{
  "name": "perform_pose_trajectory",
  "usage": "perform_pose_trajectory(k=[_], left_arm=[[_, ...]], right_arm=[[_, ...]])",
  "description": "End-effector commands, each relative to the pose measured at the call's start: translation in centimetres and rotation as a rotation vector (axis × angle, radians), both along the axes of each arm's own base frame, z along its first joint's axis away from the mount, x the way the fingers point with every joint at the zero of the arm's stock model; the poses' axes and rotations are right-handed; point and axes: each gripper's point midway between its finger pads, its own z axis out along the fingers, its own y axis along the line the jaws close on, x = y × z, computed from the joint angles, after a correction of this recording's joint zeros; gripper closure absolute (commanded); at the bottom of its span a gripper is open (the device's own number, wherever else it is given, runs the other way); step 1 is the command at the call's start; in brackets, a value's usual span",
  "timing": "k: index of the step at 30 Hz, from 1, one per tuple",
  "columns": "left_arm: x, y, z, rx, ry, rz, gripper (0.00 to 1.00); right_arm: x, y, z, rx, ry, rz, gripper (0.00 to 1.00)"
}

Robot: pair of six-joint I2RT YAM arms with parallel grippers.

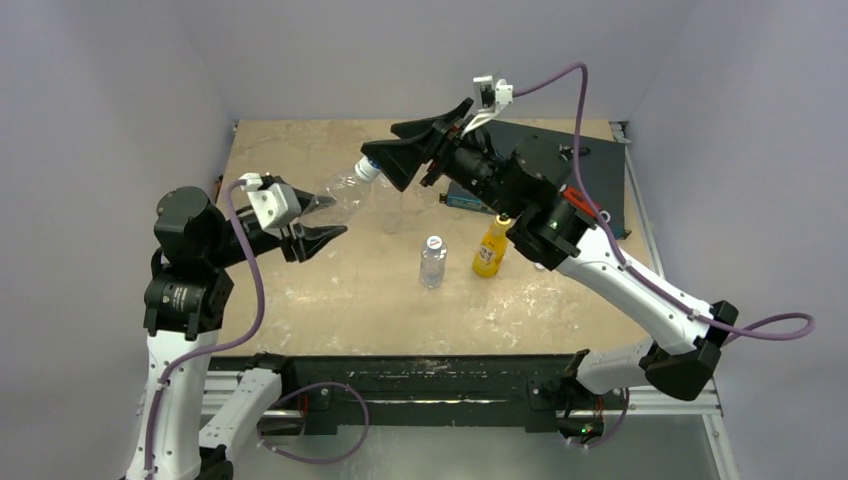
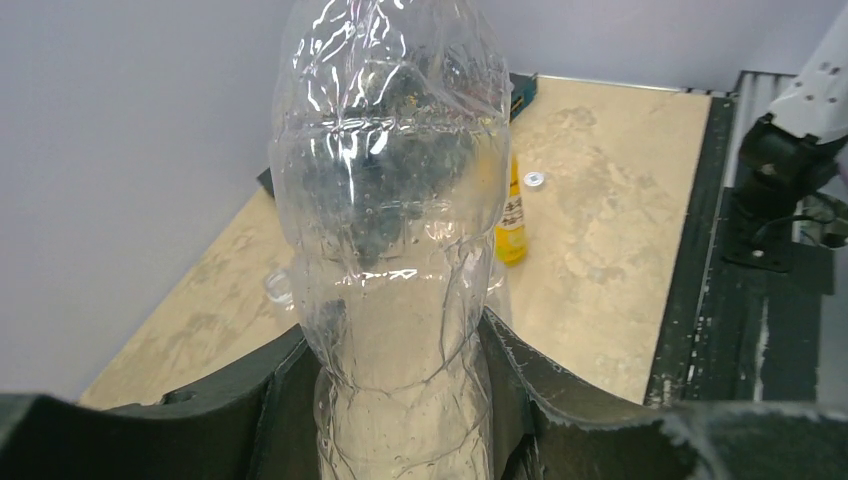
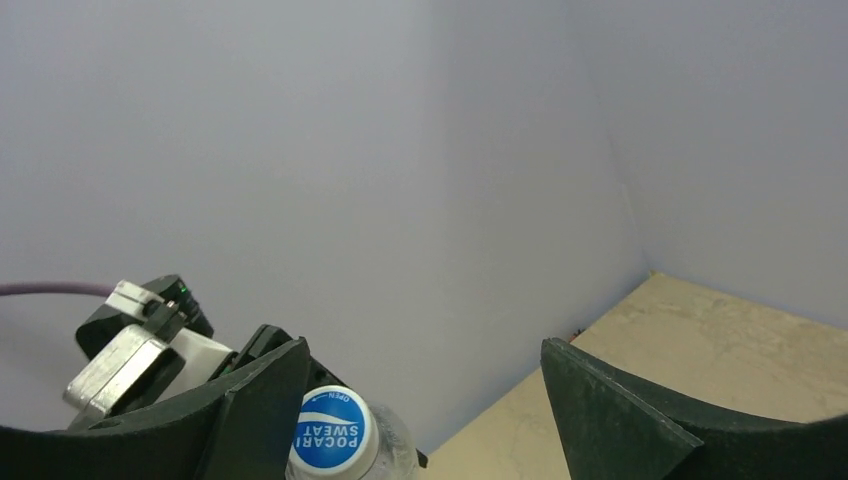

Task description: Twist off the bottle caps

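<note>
My left gripper (image 1: pixel 305 218) is shut on the lower body of a clear bottle (image 1: pixel 335 195), which it holds tilted off the table. In the left wrist view the crinkled bottle (image 2: pixel 390 200) fills the gap between the jaws of the left gripper (image 2: pixel 400 400). Its blue-topped cap (image 3: pixel 333 433) rests against one finger of my right gripper (image 3: pixel 425 400), which is open with a wide gap to the other finger. From above, the right gripper (image 1: pixel 382 148) sits at the cap (image 1: pixel 368 170).
A capped clear bottle (image 1: pixel 432 262) and an orange bottle (image 1: pixel 490 248) with a yellow cap (image 1: pixel 503 217) stand mid-table. Another clear bottle (image 1: pixel 392 212) stands behind them. A loose white cap (image 2: pixel 536 179) lies on the table. A dark mat (image 1: pixel 595 170) is at the back right.
</note>
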Motion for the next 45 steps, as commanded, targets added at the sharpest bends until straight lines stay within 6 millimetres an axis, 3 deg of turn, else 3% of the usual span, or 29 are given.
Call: perform_pose_trajectory(k=[1, 6, 10, 17, 27, 33, 35, 40, 45], left_arm=[[2.8, 1.7, 0.3, 0.019, -0.093, 0.156, 1.00], [4.0, 2.0, -0.5, 0.030, -0.067, 0.190, 1.00], [4.8, 2.5, -0.5, 0.045, -0.055, 0.230, 1.00], [4.9, 2.8, -0.7, 0.048, -0.071, 0.250, 1.00], [4.7, 2.4, -0.5, 0.009, -0.042, 0.236, 1.00], [0.3, -0.6, 0.1, -0.036, 0.024, -0.043, 1.00], [-1.0, -1.3, 0.6, -0.058, 0.061, -0.117, 1.00], [-2.0, -1.5, 3.1, -0.116, 0.062, -0.126, 1.00], [-4.6, -2.2, 3.7, -0.137, 0.099, -0.243, 1.00]], right_arm=[[1.4, 0.1, 0.7, 0.043, 0.087, -0.074, 0.11], [0.8, 2.4, 1.2, 0.096, 0.095, -0.041, 0.13], [0.9, 3.8, 1.4, 0.109, 0.115, -0.029, 0.21], [1.2, 3.7, 1.9, 0.134, 0.117, -0.046, 0.39], [0.9, 3.7, 1.5, 0.127, 0.116, -0.031, 0.85], [-4.5, 3.7, 4.1, 0.082, -0.154, 0.188, 1.00], [-6.1, 3.3, 4.6, 0.082, -0.219, 0.256, 1.00], [-8.7, 2.6, 6.2, 0.080, -0.319, 0.407, 0.98], [-10.8, 2.5, 5.5, 0.012, -0.378, 0.573, 1.00]])
